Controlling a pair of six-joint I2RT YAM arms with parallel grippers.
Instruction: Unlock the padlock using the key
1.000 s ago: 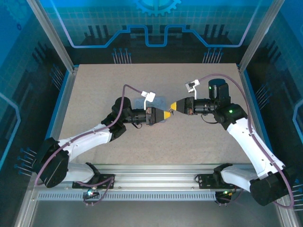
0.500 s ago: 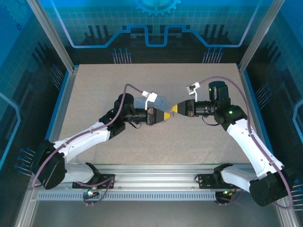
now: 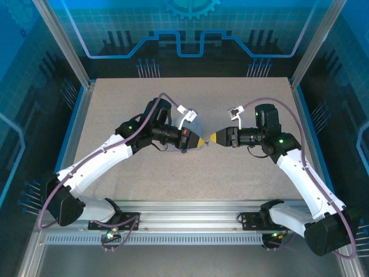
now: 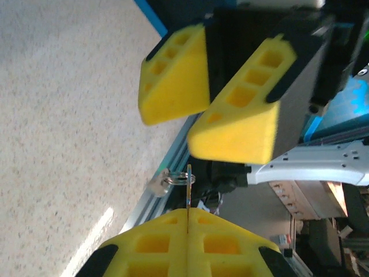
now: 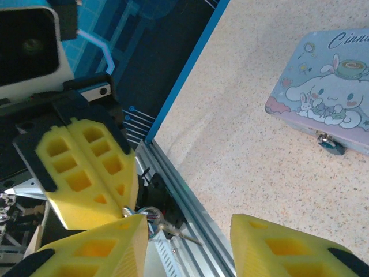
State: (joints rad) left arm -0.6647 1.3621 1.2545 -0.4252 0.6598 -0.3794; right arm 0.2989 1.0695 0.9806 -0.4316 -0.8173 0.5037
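While the left gripper [image 4: 188, 218] is clamped shut on the key [image 4: 188, 187] above mid-table, the right gripper [image 5: 187, 245] faces it tip to tip, jaws parted, holding nothing. Key ring [image 4: 172, 180] hangs beside the blade. The padlock [image 5: 330, 144] sits on the pale blue cartoon tin [image 5: 326, 104], which lies on the table [image 3: 242, 173].

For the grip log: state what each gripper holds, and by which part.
Left gripper pinches the key by one end, its ring end sticking out. Right gripper is open, holding nothing.
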